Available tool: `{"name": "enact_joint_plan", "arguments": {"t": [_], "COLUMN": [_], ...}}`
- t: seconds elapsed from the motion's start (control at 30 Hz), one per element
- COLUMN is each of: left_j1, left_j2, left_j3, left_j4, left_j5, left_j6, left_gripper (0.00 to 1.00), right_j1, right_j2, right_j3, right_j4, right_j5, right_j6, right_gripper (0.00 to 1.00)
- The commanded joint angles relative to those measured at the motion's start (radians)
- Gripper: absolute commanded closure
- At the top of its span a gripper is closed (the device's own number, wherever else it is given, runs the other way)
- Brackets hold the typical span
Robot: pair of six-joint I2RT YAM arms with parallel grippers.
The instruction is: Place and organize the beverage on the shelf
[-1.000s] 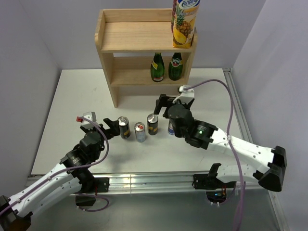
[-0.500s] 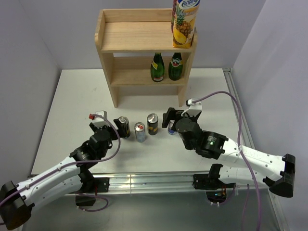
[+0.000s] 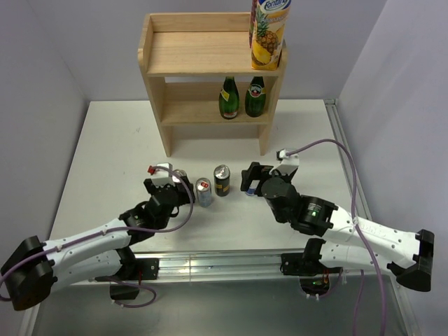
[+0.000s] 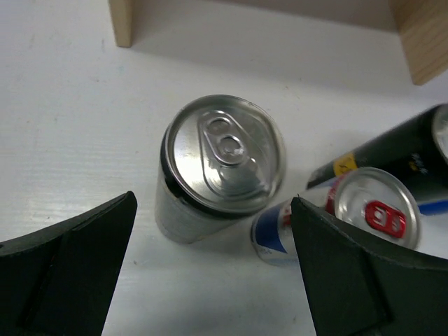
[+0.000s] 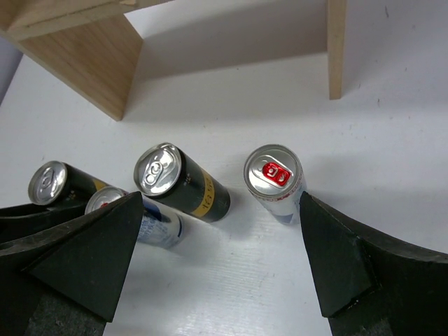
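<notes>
Two green glass bottles (image 3: 228,97) (image 3: 255,97) stand on the lower tier of the light-wood shelf (image 3: 203,56). Several cans stand on the table in front of it. My left gripper (image 3: 172,187) is open around the leftmost black-gold can (image 4: 220,157), one finger on each side and not touching it. A silver-blue can (image 3: 204,192) and the second black-gold can (image 3: 222,179) stand to its right. My right gripper (image 3: 252,179) is open above the rightmost silver-blue can (image 5: 274,175), which sits near its right finger (image 5: 350,259).
A tall yellow pineapple juice carton (image 3: 269,31) stands on the shelf's top tier at the right. The shelf's legs (image 5: 337,49) stand just beyond the cans. Walls close the table at left and back, and a rail (image 3: 343,154) runs along its right side.
My left gripper has moved forward and right until its fingers straddle the leftmost black-gold can. My right gripper has drawn back from the shelf to above the rightmost silver-blue can.
</notes>
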Motion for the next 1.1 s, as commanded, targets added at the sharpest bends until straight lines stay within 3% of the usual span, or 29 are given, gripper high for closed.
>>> {"name": "enact_joint_plan", "arguments": {"t": [0.0,0.2,0.5,1.07], "left_j1": [-0.009,-0.01,-0.013,-0.014], "left_j2": [0.084,0.204,0.307,0.587], "left_j3": [0.067,0.093,-0.012,0.013], "left_j4": [-0.027,0.008,0.271,0.417], "left_j5": [-0.16,-0.245,-0.216,-0.327], "left_j6": [-0.104,-0.139,-0.103,-0.133], "left_gripper": [0.01,0.01,0.01,0.03], "right_j1": [0.006,0.006,0.008,0.008], "right_j2": [-0.05,-0.113,-0.182,-0.196], "right_j3": [-0.013,-0.034,-0.09,-0.148], "right_j4": [-0.012,-0.047,-0.073,-0.065], "right_j5": [0.009,0.012,0.008,0.0], "right_j6": [0.021,0.036,0.065,0.077], "right_gripper": [0.0,0.0,0.0,0.0]}}
